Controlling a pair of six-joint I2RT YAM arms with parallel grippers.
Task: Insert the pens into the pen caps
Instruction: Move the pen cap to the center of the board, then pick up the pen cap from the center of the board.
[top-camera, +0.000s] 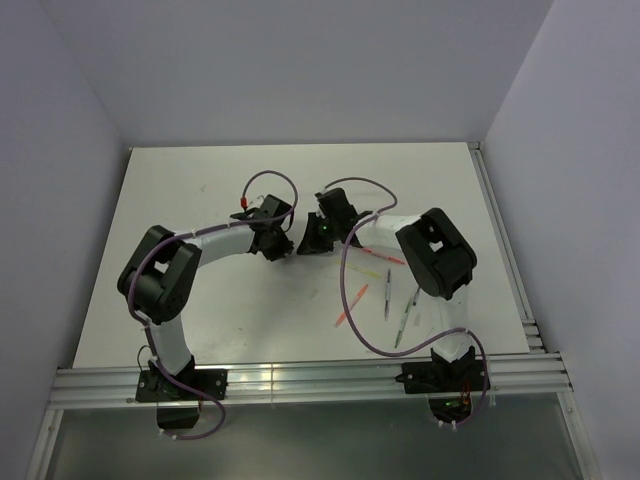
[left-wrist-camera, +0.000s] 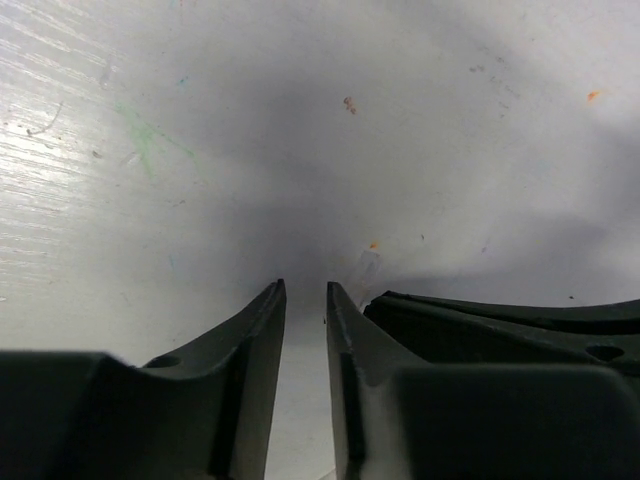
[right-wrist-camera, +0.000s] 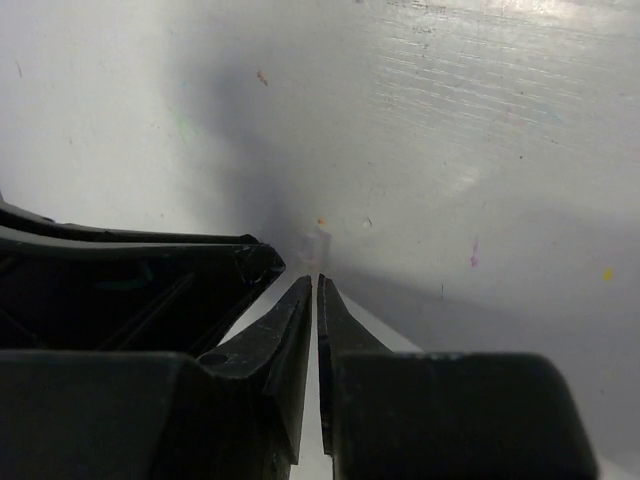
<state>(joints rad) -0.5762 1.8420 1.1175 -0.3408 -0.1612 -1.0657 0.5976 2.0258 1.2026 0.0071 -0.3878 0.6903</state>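
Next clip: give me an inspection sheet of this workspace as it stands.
Surface: white table, scuffed, with small coloured specks.
Job's things: several pens lie loose right of centre; one pale cap lies just ahead of both pincers.
Clutter: nothing seen.
Pincers: left pincer and right pincer meet tip to tip mid-table, the left slightly open, the right shut, nothing between the fingers.
Cables: purple cables loop off both arms; the right one passes over the pen area.
Surroundings: plain pale walls; metal rails along the near edge.

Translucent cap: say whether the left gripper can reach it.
Probably yes: the cap sits on the table just ahead of the left gripper, jaws parted, nothing between, though the right gripper crowds its side.
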